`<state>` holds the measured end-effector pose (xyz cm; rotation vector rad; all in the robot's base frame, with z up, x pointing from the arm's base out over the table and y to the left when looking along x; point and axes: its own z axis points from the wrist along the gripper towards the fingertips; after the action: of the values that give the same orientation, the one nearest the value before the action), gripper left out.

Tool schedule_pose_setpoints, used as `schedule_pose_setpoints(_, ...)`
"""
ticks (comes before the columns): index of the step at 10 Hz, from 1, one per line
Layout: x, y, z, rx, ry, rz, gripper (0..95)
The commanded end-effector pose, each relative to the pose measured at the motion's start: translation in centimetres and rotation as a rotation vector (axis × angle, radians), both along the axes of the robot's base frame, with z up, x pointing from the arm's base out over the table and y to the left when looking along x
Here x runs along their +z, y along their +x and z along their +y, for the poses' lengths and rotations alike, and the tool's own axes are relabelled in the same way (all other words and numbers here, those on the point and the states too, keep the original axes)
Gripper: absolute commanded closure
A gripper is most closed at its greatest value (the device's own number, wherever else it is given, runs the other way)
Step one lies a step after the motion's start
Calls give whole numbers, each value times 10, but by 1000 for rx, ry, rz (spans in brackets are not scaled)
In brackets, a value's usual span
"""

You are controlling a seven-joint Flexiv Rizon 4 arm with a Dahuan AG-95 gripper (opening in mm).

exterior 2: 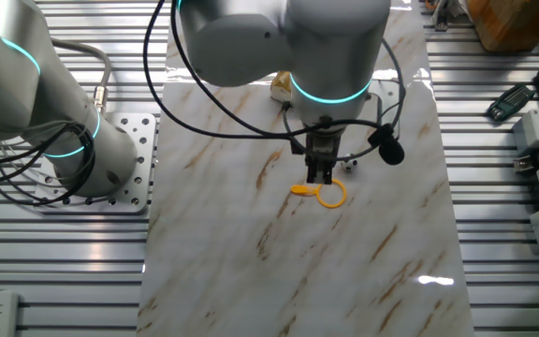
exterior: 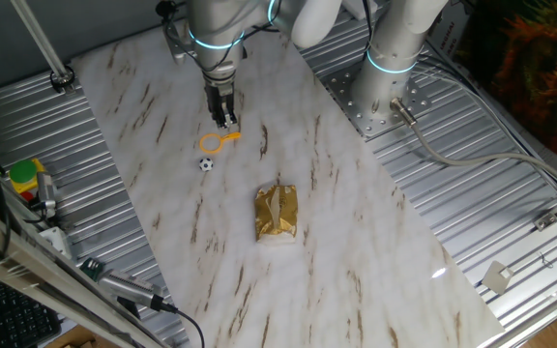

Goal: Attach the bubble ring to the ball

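The bubble ring (exterior: 215, 142) is a thin orange-yellow hoop with a short handle, lying flat on the marble table top. It also shows in the other fixed view (exterior 2: 329, 194). The ball (exterior: 206, 164), tiny and white with black patches, lies just in front of the hoop, apart from it; in the other view it (exterior 2: 348, 166) is half hidden beside the fingers. My gripper (exterior: 226, 121) points straight down over the ring's handle end, just above it (exterior 2: 321, 180). Its fingers are shut together with nothing between them.
A gold foil packet (exterior: 277, 213) lies on the table nearer the front, and the arm partly covers it in the other view (exterior 2: 281, 88). The arm's base (exterior: 387, 92) stands on the ribbed metal at the right. Tools and a yellow-green object (exterior: 24, 177) lie off the left edge.
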<state>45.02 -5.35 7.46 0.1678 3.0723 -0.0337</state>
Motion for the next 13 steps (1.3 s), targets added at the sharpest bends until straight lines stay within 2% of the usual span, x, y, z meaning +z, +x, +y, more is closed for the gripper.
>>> schedule_pose_setpoints(1, -2, -2, -3, -13, 7, 2, 950)
schedule_pose_setpoints(9, -17, -6, -4, -43, 13, -1, 950)
schedule_pose_setpoints(13, -20, -10, -6, -44, 16, -1, 950)
